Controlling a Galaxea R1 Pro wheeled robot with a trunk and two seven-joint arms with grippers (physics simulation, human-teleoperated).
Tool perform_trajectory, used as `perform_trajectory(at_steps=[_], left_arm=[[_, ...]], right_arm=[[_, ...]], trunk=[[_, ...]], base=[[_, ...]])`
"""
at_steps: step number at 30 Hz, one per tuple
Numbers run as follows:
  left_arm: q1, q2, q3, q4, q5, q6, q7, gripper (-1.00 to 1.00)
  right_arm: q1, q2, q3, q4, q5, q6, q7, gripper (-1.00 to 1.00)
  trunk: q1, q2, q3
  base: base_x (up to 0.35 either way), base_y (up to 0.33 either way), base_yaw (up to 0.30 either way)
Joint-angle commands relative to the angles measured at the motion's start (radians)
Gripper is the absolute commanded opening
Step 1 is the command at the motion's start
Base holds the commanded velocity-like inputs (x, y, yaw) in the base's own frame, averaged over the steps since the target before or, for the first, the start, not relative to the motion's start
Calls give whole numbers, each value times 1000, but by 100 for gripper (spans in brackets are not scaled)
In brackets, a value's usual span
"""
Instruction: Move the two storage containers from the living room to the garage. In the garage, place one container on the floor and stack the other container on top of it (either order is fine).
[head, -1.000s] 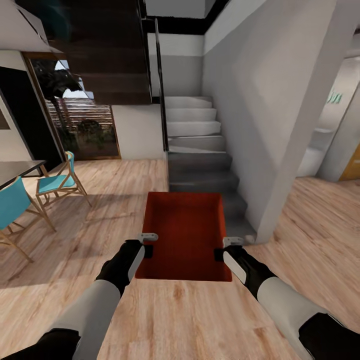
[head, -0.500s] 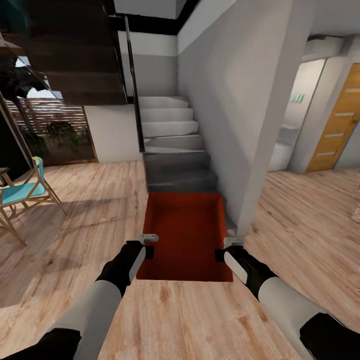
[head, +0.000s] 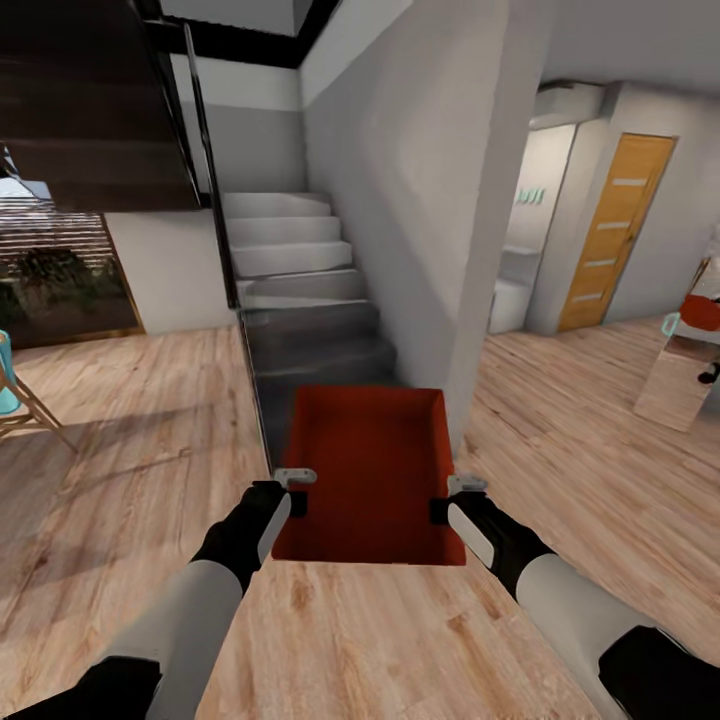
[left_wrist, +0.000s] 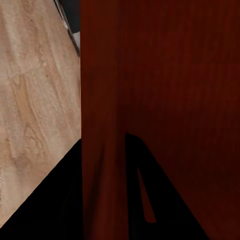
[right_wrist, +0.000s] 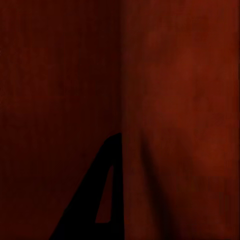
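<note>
One red-orange storage container (head: 368, 470) hangs level in front of me, held between both arms above light wood-plank flooring. My left gripper (head: 293, 488) is shut on its left wall and my right gripper (head: 450, 497) is shut on its right wall. In the left wrist view the container's wall (left_wrist: 102, 100) runs between the dark fingers (left_wrist: 75, 200). The right wrist view has the red wall (right_wrist: 165, 100) close up beside one dark finger (right_wrist: 95, 200). The second container is out of view.
A grey staircase (head: 300, 300) with a dark handrail rises straight ahead, beside a white wall corner (head: 470, 300). A wood-panelled door (head: 610, 230) stands at the right, a standing mirror at far right. A teal chair (head: 10, 390) is at the left edge.
The whole picture has slid leftward, so the camera has turned right: the door and mirror have come into view, the chairs have nearly left. Container and grippers keep their places.
</note>
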Motion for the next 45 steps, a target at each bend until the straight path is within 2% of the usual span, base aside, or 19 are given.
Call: perform_trajectory(at_steps=[1, 45], left_arm=[[0, 14, -8, 48, -21, 26, 9, -100], [0, 13, -8, 48, -21, 26, 8, -100]], right_arm=[[-3, -13, 6, -3, 26, -9, -12, -100], [-3, -14, 6, -3, 26, -9, -12, -100]], trunk=[[1, -2, -2], [1, -2, -2]], base=[[0, 0, -281], [0, 0, -281]])
